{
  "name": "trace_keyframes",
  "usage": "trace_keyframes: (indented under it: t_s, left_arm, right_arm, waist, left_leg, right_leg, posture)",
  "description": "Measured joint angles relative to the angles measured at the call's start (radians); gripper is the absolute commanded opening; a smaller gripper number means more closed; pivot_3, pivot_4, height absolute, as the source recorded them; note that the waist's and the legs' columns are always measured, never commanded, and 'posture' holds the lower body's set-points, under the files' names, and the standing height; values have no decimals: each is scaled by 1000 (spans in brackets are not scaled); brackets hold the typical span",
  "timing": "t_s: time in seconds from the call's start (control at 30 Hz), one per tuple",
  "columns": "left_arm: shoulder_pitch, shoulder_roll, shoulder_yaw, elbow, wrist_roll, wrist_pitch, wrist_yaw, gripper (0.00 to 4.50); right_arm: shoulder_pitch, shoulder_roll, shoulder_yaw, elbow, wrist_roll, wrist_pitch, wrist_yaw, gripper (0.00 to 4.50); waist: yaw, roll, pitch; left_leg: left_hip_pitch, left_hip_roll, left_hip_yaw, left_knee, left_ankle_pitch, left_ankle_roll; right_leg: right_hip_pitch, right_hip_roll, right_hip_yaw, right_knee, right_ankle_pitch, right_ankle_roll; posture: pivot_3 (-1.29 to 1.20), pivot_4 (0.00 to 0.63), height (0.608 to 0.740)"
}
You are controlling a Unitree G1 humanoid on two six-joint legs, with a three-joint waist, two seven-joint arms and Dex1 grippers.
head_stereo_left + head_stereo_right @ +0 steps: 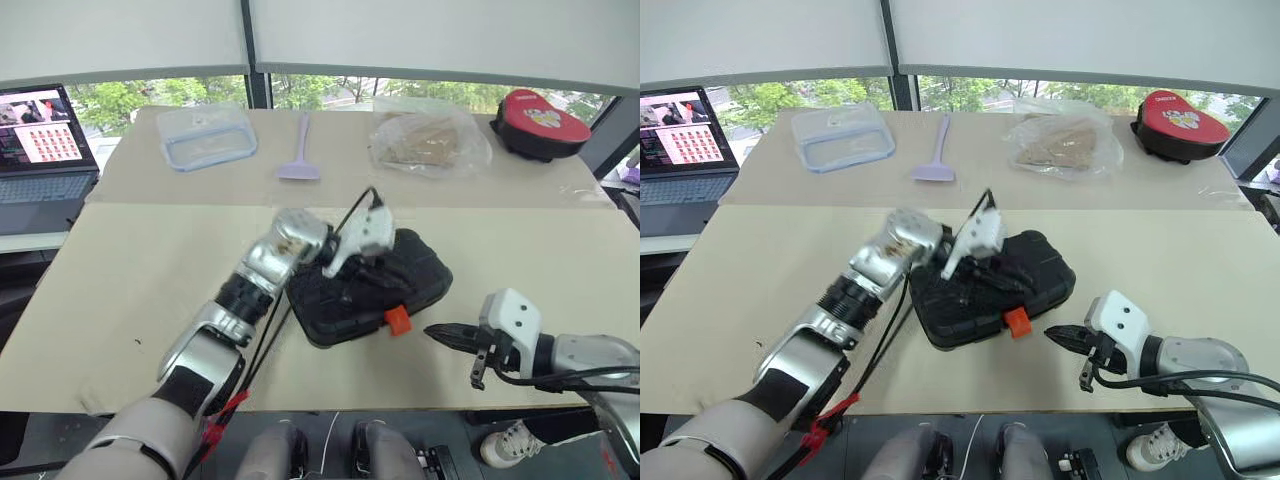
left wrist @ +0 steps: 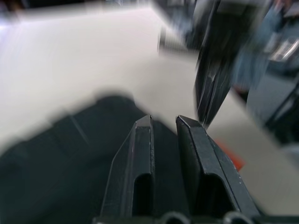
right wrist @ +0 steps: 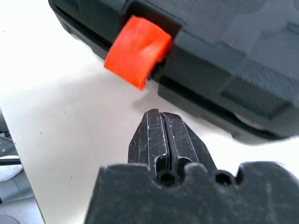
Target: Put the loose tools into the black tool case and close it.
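On the front half of the tan table [image 1: 150, 270] lies the black tool case [image 1: 372, 290], lid down on its base, its long side running slantwise from the near left corner toward the far right. Its orange latch [image 1: 398, 320] sits in the middle of the near long edge and sticks out from the case, facing the robot's side of the table.

Over the left part of the case hangs the left gripper [image 1: 375, 268], reaching across from the left and pointing rightward and a little downward. In the left wrist view its two black fingers [image 2: 140, 163] stand a narrow slit apart with nothing between them, the case lid just below them; whether they touch the lid I cannot tell.

Just right of the latch, near the table's front edge, the right gripper [image 1: 440, 333] points leftward at the case. Its fingers [image 3: 156, 135] are pressed together and hold nothing, their tips close to the case's near wall beside the latch but apart from it.

Well behind the case, along the far side of the table, stand a clear lidded box [image 1: 207, 136], a lilac spatula [image 1: 300, 150], a clear bag with something brown inside [image 1: 430, 140] and a red-topped round case [image 1: 540, 122].
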Motion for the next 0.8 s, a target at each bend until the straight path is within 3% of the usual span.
trace_keyframes:
  t_s: [0.17, 0.53, 0.8]
  left_arm:
    - [-11, 57, -53, 0, 94, -183, 20, 895]
    - [8, 65, -52, 7, 103, -207, 22, 895]
    - [9, 57, -45, 11, 103, -202, 22, 895]
  right_arm:
    - [18, 1, -1, -23, 4, 1, -20, 0]
    - [-55, 69, 1, -62, 67, 37, -100, 0]
    - [-77, 70, 161, 3, -32, 36, -124, 0]
  waist:
    - [3, 0, -16]
    - [4, -4, -31]
    - [7, -4, -32]
  left_leg:
    - [6, 0, 0, -2, -2, 3]
    - [6, 1, 0, -2, -4, 5]
    - [4, 0, 0, -1, -5, 7]
  right_leg:
    - [6, -2, 1, -4, 0, 0]
    - [4, -2, 2, -4, 0, 0]
    - [3, -3, 2, -4, 0, 0]
  posture:
    - [0, 150, 728]
    - [0, 150, 728]
    - [0, 150, 728]
